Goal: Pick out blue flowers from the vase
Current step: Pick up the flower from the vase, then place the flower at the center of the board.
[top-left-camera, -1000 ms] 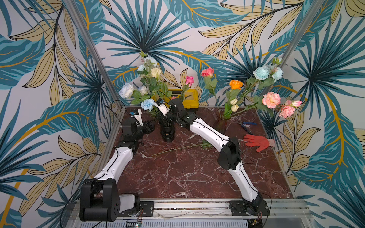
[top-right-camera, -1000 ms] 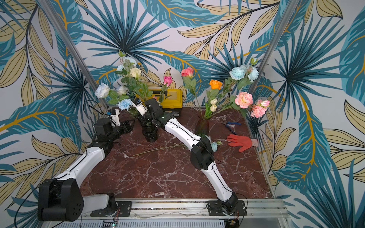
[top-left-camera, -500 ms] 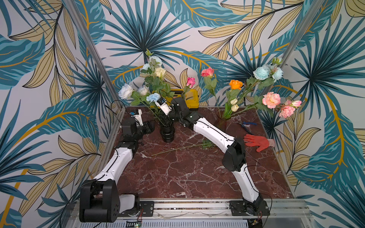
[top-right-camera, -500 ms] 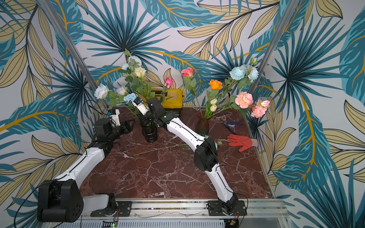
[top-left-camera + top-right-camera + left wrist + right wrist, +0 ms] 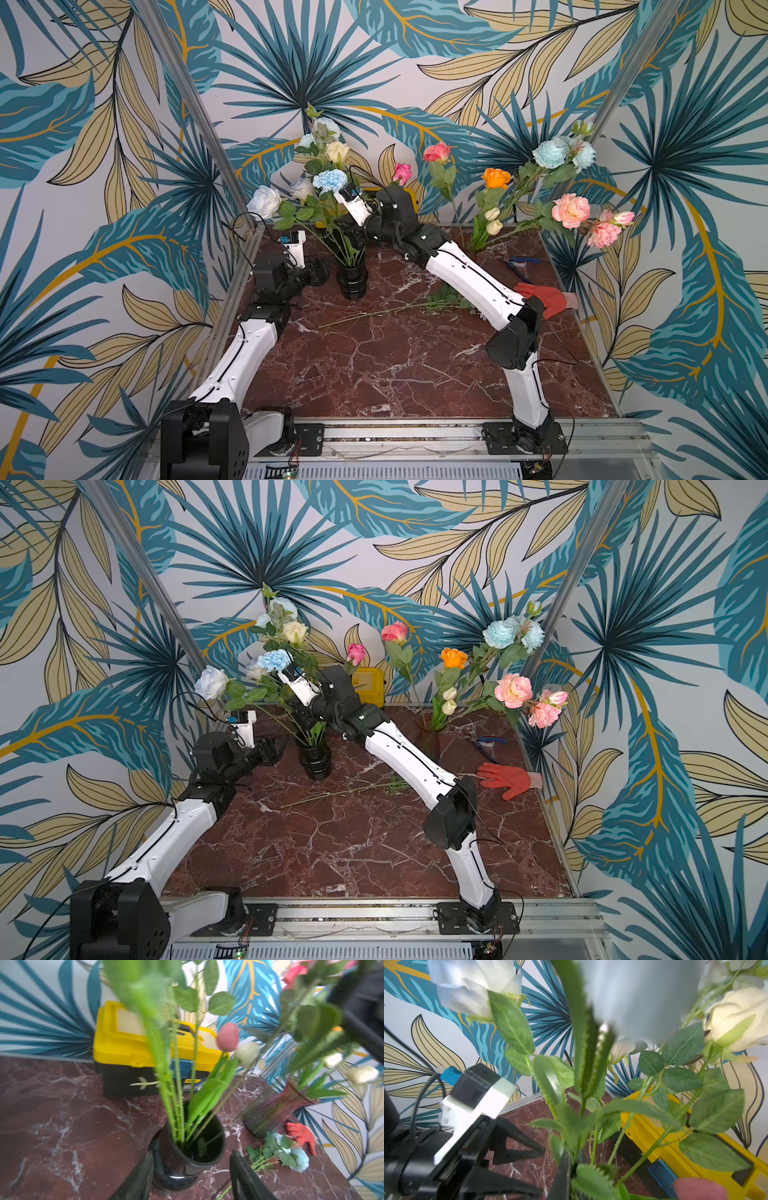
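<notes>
Leaf-patterned wallpaper surrounds a red-brown marble table (image 5: 374,365). At its far left stands a black vase (image 5: 352,280) of mixed stems. Among them a ruffled blue flower (image 5: 329,181) rises above the bunch and a paler blue flower (image 5: 264,201) leans left. The right gripper (image 5: 351,233) reaches in just above the vase mouth, its jaws closed tight on a thin green stem (image 5: 583,1103) with narrow saw-edged leaves. The wrist view blurs up close, but this looks to be the ruffled flower's stem. The left gripper (image 5: 320,270) sits low just left of the vase, jaws about half open with the fingers pointing at the vase but short of it and holding nothing. A loose blue flower (image 5: 299,1159) lies flat on the table right of the vase, near a red glove (image 5: 544,297). A yellow toolbox (image 5: 128,1043) sits beyond the vase.
</notes>
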`<action>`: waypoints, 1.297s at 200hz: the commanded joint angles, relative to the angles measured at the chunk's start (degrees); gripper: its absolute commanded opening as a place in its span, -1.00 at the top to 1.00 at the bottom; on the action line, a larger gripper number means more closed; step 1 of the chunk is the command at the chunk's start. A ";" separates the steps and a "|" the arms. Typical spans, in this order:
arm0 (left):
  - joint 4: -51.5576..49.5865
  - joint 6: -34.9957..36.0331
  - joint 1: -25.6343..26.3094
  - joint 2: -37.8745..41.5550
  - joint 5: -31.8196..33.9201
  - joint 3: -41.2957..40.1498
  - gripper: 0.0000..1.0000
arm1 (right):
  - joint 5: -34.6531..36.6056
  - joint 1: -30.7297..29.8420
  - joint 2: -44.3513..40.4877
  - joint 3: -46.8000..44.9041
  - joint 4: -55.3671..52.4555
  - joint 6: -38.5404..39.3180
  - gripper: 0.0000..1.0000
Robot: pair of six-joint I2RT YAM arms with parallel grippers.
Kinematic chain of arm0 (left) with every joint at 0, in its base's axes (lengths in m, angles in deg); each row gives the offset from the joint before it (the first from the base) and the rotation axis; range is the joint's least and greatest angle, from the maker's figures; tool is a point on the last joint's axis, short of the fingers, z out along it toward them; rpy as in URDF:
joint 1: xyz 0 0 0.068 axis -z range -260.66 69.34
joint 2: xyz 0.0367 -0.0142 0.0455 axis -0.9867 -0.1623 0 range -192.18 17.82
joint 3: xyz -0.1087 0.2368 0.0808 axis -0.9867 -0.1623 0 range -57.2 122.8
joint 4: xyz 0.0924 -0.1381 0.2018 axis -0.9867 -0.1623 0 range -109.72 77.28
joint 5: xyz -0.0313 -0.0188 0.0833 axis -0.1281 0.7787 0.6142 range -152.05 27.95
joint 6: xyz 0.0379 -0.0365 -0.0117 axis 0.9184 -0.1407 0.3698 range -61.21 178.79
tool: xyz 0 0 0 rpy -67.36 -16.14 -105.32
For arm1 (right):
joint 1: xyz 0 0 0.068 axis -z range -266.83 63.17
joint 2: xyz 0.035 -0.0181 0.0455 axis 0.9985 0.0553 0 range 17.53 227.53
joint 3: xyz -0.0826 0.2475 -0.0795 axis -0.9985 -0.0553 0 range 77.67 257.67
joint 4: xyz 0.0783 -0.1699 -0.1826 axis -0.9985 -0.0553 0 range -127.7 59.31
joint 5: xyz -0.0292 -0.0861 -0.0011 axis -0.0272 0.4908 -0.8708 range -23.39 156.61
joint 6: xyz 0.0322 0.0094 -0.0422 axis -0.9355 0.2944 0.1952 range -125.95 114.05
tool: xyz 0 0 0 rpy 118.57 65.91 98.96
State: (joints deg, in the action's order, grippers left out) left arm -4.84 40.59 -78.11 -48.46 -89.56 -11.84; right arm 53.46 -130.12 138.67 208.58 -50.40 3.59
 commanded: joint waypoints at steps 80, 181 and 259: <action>0.57 7.16 4.05 2.84 -6.35 2.38 -0.27 | -2.61 -0.75 -10.02 -4.23 -4.76 0.09 0.84; 0.57 9.05 10.63 0.78 -7.78 8.60 -0.26 | -3.72 -1.54 -19.17 -14.95 -0.93 -2.38 0.83; 0.62 8.39 12.00 -1.28 -9.01 10.43 0.19 | -3.21 -1.58 -23.29 -21.15 2.60 -3.99 0.82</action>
State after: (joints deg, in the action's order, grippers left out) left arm -4.82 48.88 -66.72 -49.10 -97.25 -3.75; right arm 50.49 -131.30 118.15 189.50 -50.53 0.92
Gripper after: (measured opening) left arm 0.475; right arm 0.089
